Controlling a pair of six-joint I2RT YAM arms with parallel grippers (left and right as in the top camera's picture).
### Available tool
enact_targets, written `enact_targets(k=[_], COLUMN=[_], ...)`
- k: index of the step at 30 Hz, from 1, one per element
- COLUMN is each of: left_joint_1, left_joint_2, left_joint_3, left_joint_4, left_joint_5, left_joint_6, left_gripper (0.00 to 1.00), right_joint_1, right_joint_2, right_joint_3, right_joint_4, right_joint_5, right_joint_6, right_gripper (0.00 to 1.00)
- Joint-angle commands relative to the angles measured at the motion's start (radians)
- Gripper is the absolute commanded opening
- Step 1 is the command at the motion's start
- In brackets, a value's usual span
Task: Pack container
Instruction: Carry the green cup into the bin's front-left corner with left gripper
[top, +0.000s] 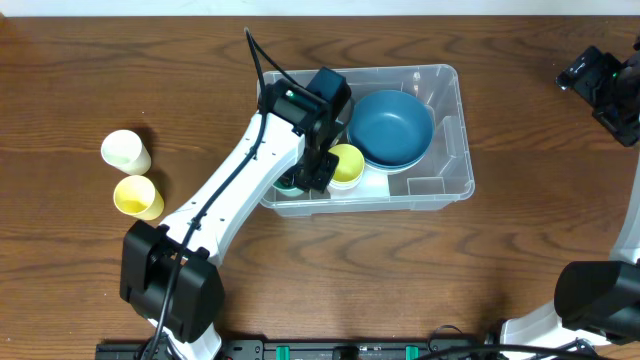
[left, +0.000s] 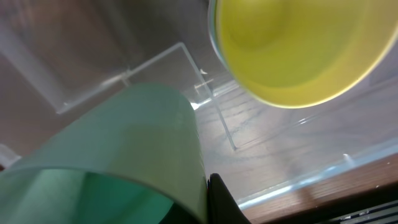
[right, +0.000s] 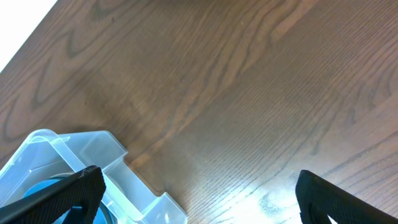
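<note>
Where left gripper (top: 305, 178) pinches green cup (left: 124, 137) in container (top: 455, 150), yellow cup (top: 347, 162) crowds.

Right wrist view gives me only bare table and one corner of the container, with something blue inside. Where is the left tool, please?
Observer: The left tool is inside the container, at its near left corner, shut on a green cup.
Operator: What is packed already beside the blue thing?
Observer: The blue thing is a blue bowl; a yellow cup sits right next to it.
Operator: Is something not yet packed?
Observer: Yes, a cream cup and a second yellow cup are on the table, left of the container.
</note>
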Motion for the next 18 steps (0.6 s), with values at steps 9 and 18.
enact_targets(k=[9,18], left_joint_1=[0.0,0.001], left_joint_2=[-0.007,-0.007], left_joint_3=[-0.128,-0.168], left_joint_4=[0.156,0.219], left_joint_5=[-0.011,-0.012], left_joint_6=[-0.141,-0.202], left_gripper=[0.06,0.06], right_joint_1=[-0.004,-0.004], right_joint_2=[-0.017,-0.017], right_joint_3=[0.011,0.011], right_joint_4=[-0.002,-0.002], right_joint_5=[0.005,0.005], right_joint_6=[0.009,0.009], right_gripper=[0.99,0.99])
